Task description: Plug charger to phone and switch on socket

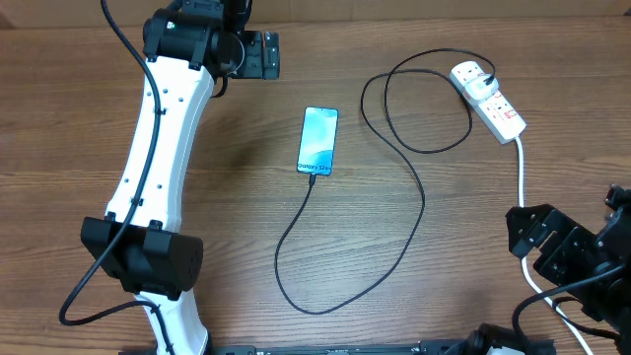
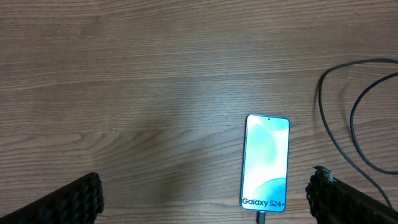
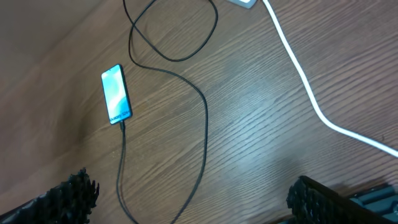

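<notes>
The phone lies flat mid-table with its blue-teal screen up; it also shows in the left wrist view and the right wrist view. The charger cable runs from the phone's near short edge, where its tip sits in the port, loops round the table and ends in a white plug in the socket at the back right. My left gripper is open and empty at the back, left of the phone. My right gripper is open and empty at the front right.
The socket's thick white cord runs from the strip toward the front right, past my right gripper; it also crosses the right wrist view. The left arm stretches along the table's left side.
</notes>
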Robot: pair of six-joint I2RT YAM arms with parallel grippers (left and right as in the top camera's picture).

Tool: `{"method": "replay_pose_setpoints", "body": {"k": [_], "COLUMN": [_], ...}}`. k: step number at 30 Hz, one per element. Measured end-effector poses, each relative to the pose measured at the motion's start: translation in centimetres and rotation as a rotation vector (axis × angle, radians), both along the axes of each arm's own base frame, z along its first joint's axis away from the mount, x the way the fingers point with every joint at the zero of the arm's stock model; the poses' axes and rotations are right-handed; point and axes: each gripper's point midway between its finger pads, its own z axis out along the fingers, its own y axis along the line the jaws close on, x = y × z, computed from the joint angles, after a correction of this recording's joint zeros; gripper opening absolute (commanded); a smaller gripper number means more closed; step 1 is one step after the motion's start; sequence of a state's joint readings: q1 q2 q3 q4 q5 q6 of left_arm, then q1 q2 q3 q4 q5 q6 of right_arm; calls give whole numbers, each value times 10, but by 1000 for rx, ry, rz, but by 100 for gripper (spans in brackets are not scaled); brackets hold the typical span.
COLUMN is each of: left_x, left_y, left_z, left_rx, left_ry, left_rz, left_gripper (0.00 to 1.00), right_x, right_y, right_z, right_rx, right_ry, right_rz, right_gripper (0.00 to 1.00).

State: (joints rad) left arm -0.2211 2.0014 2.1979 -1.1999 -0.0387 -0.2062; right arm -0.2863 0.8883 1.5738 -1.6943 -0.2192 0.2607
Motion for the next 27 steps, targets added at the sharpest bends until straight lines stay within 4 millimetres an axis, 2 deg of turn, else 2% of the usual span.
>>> {"method": "replay_pose_setpoints", "body": {"k": [7,12,14,18,27], "left_x": [0,0,0,0,0], "left_y": [0,0,0,0,0], "left_z": [0,0,0,0,0], "left_rx": [0,0,0,0,0], "left_ry": [0,0,1,1,1], "left_rz": [0,0,0,0,0], "left_gripper": [100,100,100,100,100], "right_x": [10,14,14,23,58], "right_y": [4,16,20,25,32], "right_z": [12,27,26,5,-71], "right_rx": [-50,-107,-124,-146,-169], "right_ry": [-90,-256,-326,-438,-617], "right_rz": [76,171,200,234,280], "right_gripper": [100,100,100,100,100]}}
